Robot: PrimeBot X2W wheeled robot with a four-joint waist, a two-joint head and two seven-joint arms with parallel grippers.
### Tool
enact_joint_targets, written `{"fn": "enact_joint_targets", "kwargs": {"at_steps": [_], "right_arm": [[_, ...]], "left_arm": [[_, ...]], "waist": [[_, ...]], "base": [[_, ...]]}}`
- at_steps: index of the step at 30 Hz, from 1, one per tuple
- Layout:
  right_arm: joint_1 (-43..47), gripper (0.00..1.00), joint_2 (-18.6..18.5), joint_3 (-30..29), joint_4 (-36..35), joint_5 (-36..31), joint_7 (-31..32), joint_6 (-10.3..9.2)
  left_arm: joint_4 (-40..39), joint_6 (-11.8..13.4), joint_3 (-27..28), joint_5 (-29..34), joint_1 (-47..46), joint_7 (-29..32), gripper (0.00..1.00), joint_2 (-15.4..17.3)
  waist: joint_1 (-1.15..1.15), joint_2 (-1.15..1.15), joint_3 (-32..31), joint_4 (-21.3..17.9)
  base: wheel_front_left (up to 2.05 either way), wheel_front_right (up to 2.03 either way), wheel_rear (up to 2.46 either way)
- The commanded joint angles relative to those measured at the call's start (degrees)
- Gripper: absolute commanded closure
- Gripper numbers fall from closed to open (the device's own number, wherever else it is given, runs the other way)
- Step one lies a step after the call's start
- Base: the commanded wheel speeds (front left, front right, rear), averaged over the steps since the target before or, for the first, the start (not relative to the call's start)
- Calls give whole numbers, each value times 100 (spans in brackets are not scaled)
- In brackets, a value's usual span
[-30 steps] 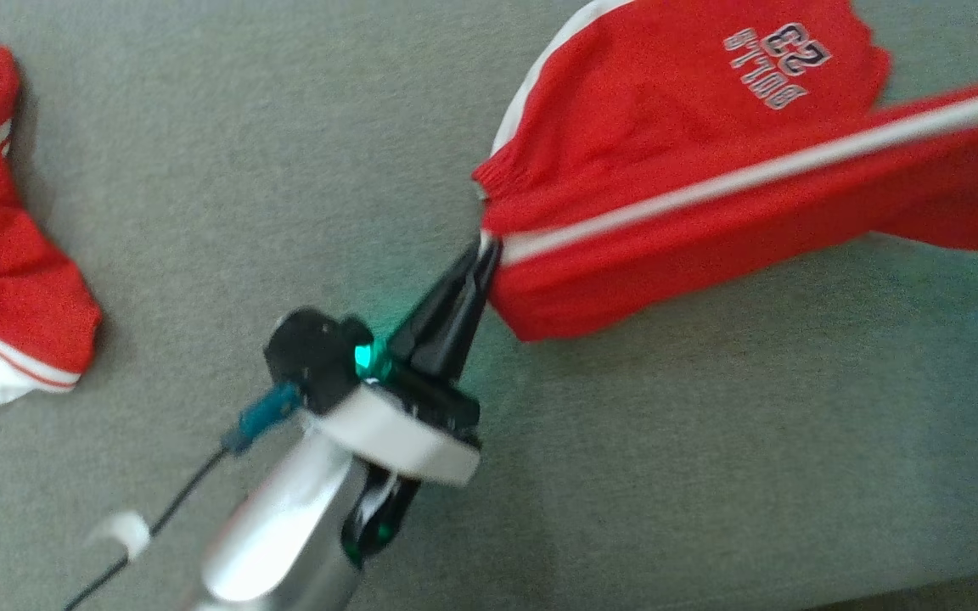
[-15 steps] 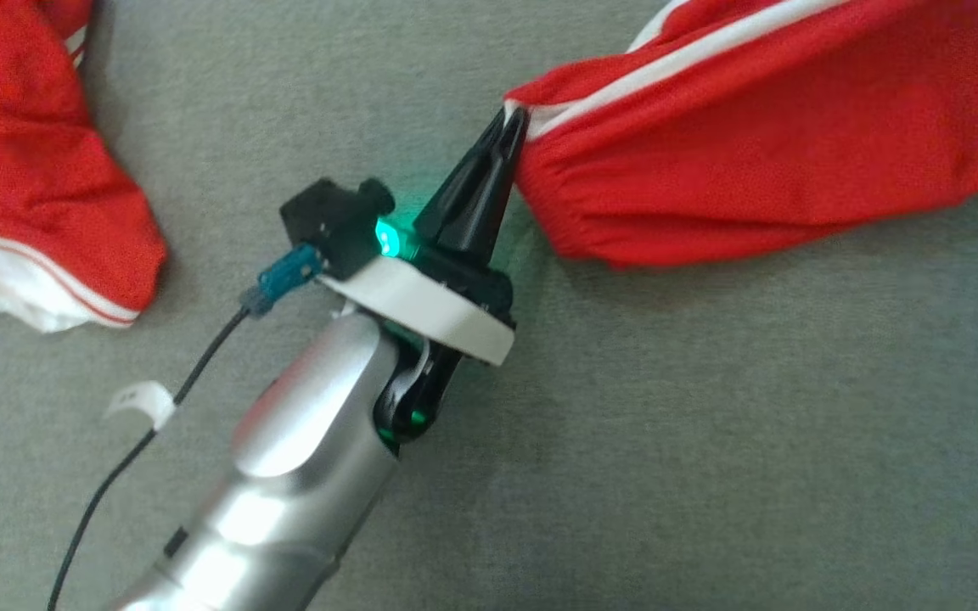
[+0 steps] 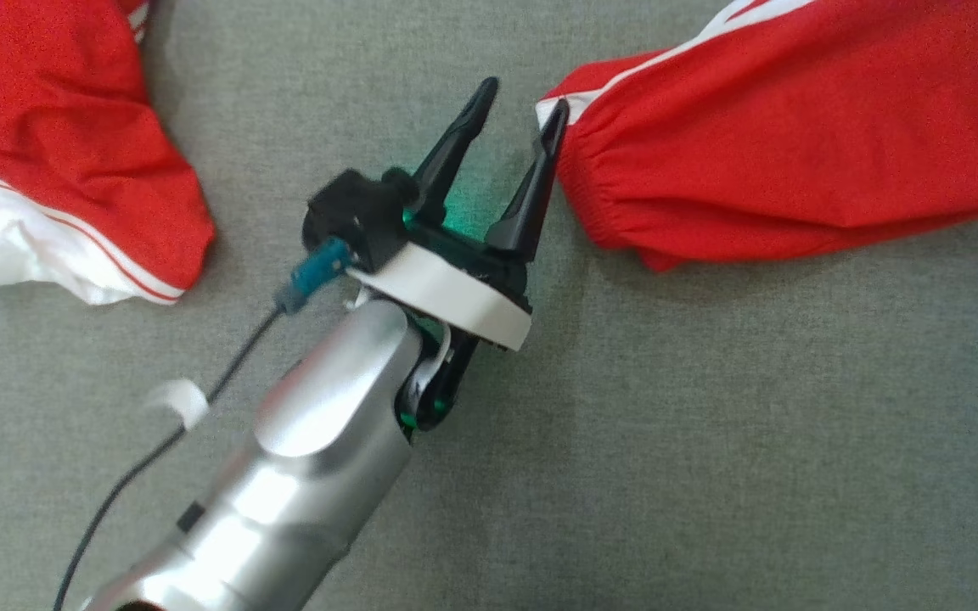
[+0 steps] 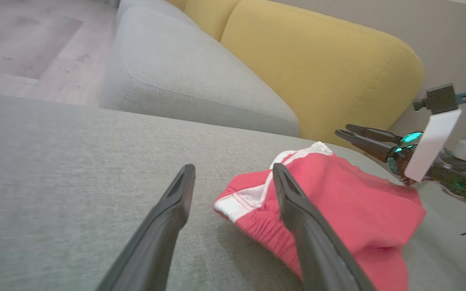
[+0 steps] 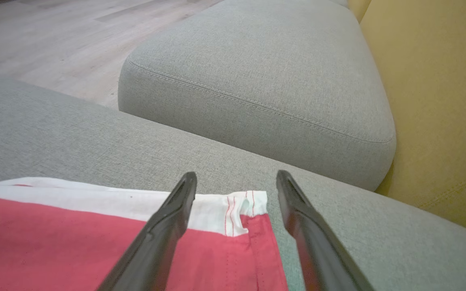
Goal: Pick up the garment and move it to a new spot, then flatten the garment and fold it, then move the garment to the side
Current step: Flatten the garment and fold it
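No word, number or brand mark can be read. The red garment (image 3: 795, 144), touching the left claw (image 3: 524, 96) at one fingertip, shows plain cloth and white stripes. The white tag (image 3: 177, 400) on the cable (image 3: 238, 357) behind that claw is too blurred to read.

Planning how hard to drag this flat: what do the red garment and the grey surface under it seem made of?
Red garment: thin, smooth knit, probably synthetic sportswear; matte, drapes in soft folds, with a gathered elastic hem and white trim. Grey cushion: woven upholstery fabric, matte, with a fine flecked weave; fibre can't be told.
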Motion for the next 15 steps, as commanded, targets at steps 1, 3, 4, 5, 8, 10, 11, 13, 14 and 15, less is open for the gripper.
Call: {"fn": "enact_joint_targets", "kwargs": {"at_steps": [1, 3, 4, 5, 8, 10, 11, 13, 14, 15], "right_arm": [[195, 0, -155, 72, -37, 295, -70, -8], [356, 0, -200, 130, 48, 637, -6, -8], [439, 0, -236, 159, 82, 801, 57, -8], [530, 0, -291, 192, 131, 959, 145, -8], [762, 0, -456, 270, 266, 1378, 418, -8], [824, 0, -518, 282, 335, 1478, 498, -8], [879, 0, -591, 297, 419, 1545, 565, -8], [977, 0, -689, 287, 624, 1667, 688, -8], [1024, 0, -716, 272, 734, 1741, 765, -8], [1070, 0, -733, 258, 841, 1811, 847, -8]], "left_arm": [[-189, 222, 154, 258, 118, -145, 0, 55], [-333, 497, 259, 589, 323, -197, 0, 77], [-527, 625, 386, 772, 453, -203, 0, 78], [-762, 736, 521, 975, 618, -205, 0, 78], [-1475, 995, 904, 1570, 1227, -208, 0, 75], [-1685, 1047, 1009, 1731, 1436, -208, 0, 73], [-1875, 1082, 1100, 1868, 1634, -209, 0, 71], [-2178, 1111, 1244, 2068, 1981, -209, 0, 66], [-2293, 1118, 1299, 2153, 2125, -209, 0, 63], [-2387, 1118, 1346, 2226, 2253, -209, 0, 61]], "waist": [[0, 0, -170, 24], [0, 0, -288, 62], [0, 0, -332, 93], [0, 0, -376, 140], [0, 0, -464, 292], [0, 0, -484, 351], [0, 0, -501, 418], [0, 0, -523, 551], [0, 0, -532, 610], [0, 0, -540, 664]], "base": [[0, 0, 0], [0, 0, 0], [0, 0, 0], [0, 0, 0], [0, 0, 0], [0, 0, 0], [0, 0, 0], [0, 0, 0], [0, 0, 0], [0, 0, 0]]}}
